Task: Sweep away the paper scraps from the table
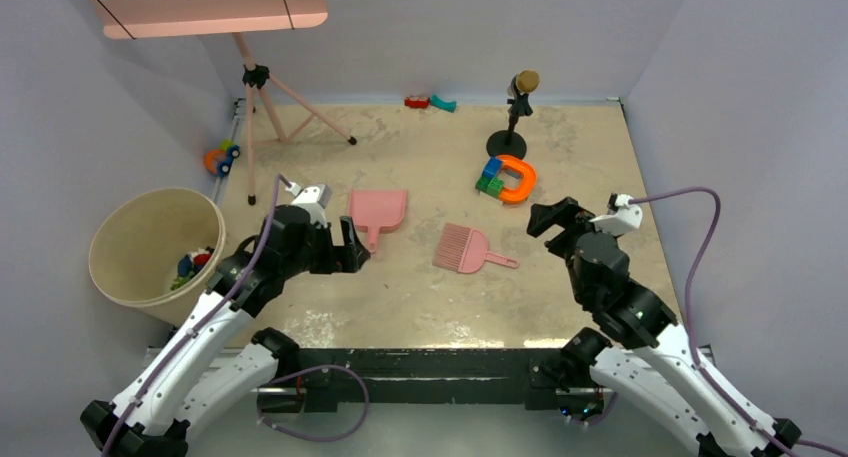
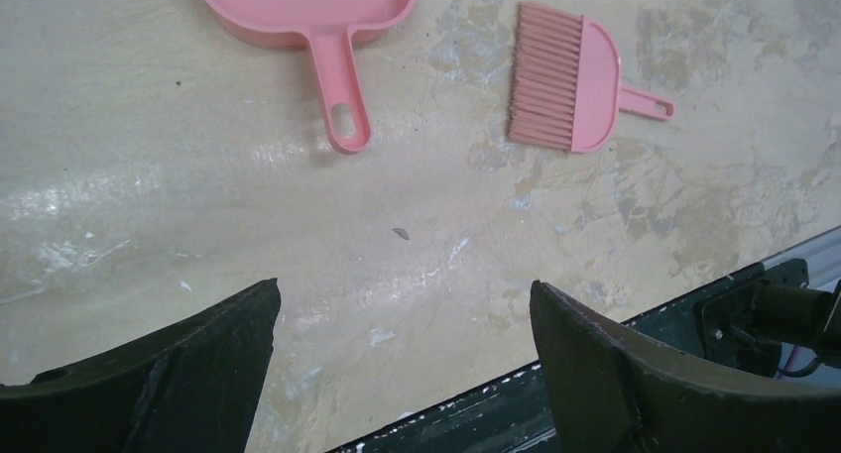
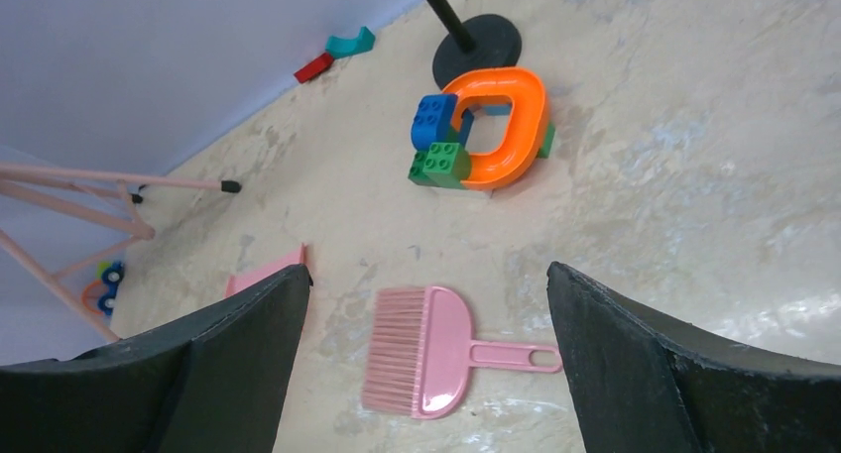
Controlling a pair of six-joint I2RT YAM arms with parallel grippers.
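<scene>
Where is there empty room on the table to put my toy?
Bare table runs between the brush and the black front rail, and between the tripod and the figure stand at the back. It's crowded around the dustpan, brush and orange horseshoe.

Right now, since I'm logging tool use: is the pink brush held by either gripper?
No, the pink brush lies on the table, apart from the left gripper and right gripper.
</scene>
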